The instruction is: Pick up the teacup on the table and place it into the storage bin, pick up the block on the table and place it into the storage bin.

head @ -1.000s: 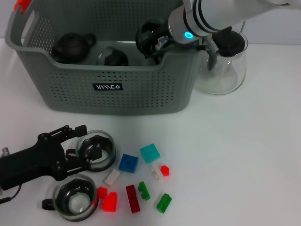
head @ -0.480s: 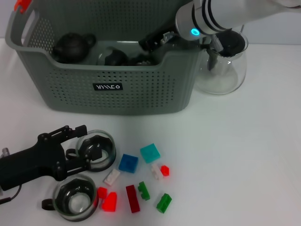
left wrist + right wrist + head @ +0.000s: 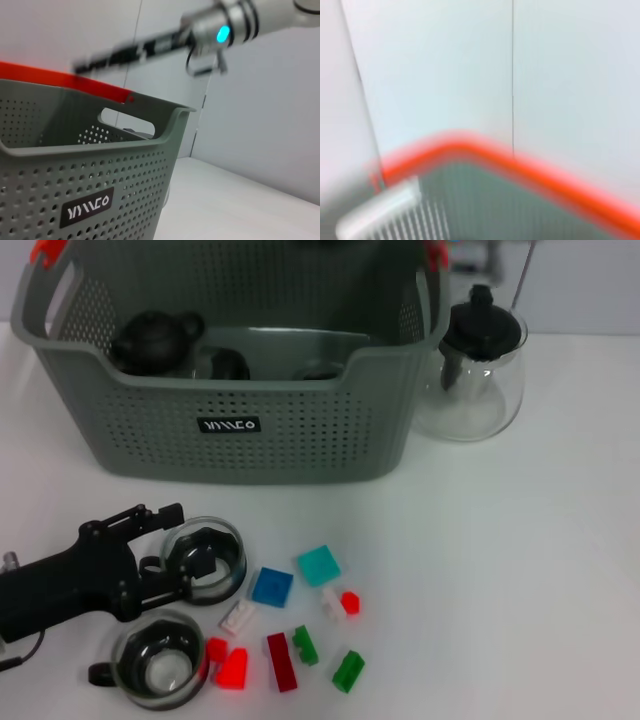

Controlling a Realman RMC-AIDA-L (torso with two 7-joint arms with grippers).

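The grey perforated storage bin [image 3: 230, 455] stands at the back of the table, also seen close in the left wrist view [image 3: 100, 170]. Inside it lie glass teacups [image 3: 320, 368] and a dark teapot [image 3: 150, 338]. Two more glass teacups remain on the table, one [image 3: 215, 545] at my left gripper [image 3: 183, 550], whose fingers stand open beside it, the other [image 3: 160, 660] nearer the front. Blocks lie scattered to their right: blue [image 3: 272, 586], teal [image 3: 319, 565], red [image 3: 281, 661], green [image 3: 348, 670]. My right gripper [image 3: 100, 57] shows only as a blur above the bin in the left wrist view.
A clear glass teapot [image 3: 470, 370] with a black lid stands just right of the bin. Orange clips [image 3: 48, 250] mark the bin's handles. Bare white table lies to the right of the blocks.
My right arm has lifted up out of the bin and left the head view; the teacup it carried now lies in the bin. The left arm has not moved.
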